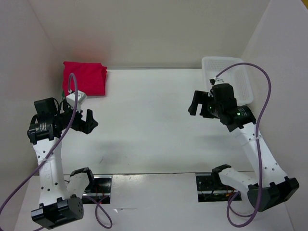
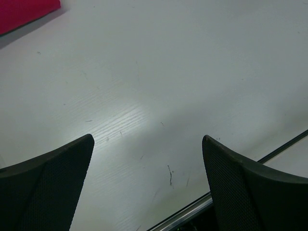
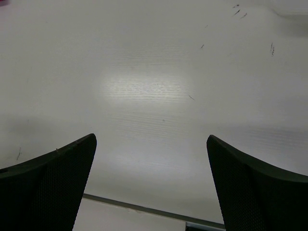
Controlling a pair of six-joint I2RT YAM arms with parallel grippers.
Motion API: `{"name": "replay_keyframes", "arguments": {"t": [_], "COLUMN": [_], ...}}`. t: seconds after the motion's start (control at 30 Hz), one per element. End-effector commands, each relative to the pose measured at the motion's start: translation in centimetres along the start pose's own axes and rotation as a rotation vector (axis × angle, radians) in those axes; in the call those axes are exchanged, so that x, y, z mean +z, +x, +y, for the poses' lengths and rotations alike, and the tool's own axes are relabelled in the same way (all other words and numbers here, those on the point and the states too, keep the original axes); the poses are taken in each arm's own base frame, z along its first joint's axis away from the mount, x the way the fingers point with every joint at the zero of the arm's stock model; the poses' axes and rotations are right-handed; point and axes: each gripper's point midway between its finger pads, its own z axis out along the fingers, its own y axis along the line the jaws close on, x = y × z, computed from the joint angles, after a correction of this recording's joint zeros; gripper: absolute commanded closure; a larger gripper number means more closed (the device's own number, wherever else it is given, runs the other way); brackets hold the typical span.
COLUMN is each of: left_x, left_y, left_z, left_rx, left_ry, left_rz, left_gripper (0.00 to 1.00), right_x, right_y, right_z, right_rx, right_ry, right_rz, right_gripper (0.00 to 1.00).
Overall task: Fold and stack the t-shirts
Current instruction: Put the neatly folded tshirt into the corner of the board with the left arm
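At the near edge of the worktop (image 1: 154, 120) I have both arm bases, the left arm (image 1: 48, 163) rising over the near left side and the right arm (image 1: 260, 154) leaning in from the near right corner. A purple cable (image 1: 265, 96) loops along the right arm.

The left gripper (image 1: 87, 120) hangs above the left side of the worktop, pointing toward the middle. Its jaws stand wide apart, and on its wrist camera (image 2: 147, 139) I see only bare, lightly scuffed worktop between them.

The right gripper (image 1: 196, 103) hovers a little farther back on the right side, facing left. Its jaws are likewise spread wide (image 3: 151, 137), with bare worktop showing between them.

Farthest from me, a folded magenta-red t-shirt (image 1: 84, 77) lies flat in the far left corner, well apart from both grippers. I cannot tell whether anything lies under it. A white mesh basket (image 1: 243, 82) sits in the far right corner, just behind the right wrist.
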Motion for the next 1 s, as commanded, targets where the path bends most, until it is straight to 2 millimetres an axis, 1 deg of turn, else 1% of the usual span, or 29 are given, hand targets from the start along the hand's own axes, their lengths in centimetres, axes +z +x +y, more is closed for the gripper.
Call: {"name": "replay_keyframes", "arguments": {"t": [0.0,0.07,0.53,0.6,0.77,0.9,0.97], "left_x": [-0.26,-0.28,-0.37,-0.22,-0.2,-0.2,-0.2], "left_y": [-0.98,-0.9,-1.12,-0.83,-1.0,-1.0,-1.0], "left_z": [-0.36,-0.26,-0.35,-0.37,-0.26,-0.26,-0.26], "left_rx": [0.039,0.028,0.035,0.029,0.035,0.035,0.035], "left_ry": [0.016,0.008,0.001,0.004,0.001,0.001,0.001], "left_rz": [-0.049,-0.045,-0.053,-0.047,-0.053,-0.053,-0.053], "left_gripper": [0.01,0.01,0.01,0.01,0.01,0.01,0.01], "right_x": [-1.07,-1.38,-1.43,-1.18,-1.18,-0.81,-1.12], "right_y": [0.07,0.03,0.31,0.4,0.4,0.87,0.17], "right_z": [0.11,0.33,0.43,0.4,0.4,0.41,0.7], "right_rx": [-0.013,-0.004,0.005,0.005,0.005,0.005,0.005], "right_ry": [-0.023,-0.036,-0.041,-0.037,-0.037,-0.043,-0.058], "right_rz": [-0.035,-0.041,-0.029,-0.02,-0.02,-0.008,-0.043], "right_gripper": [0.0,0.0,0.0,0.0,0.0,0.0,0.0]}}
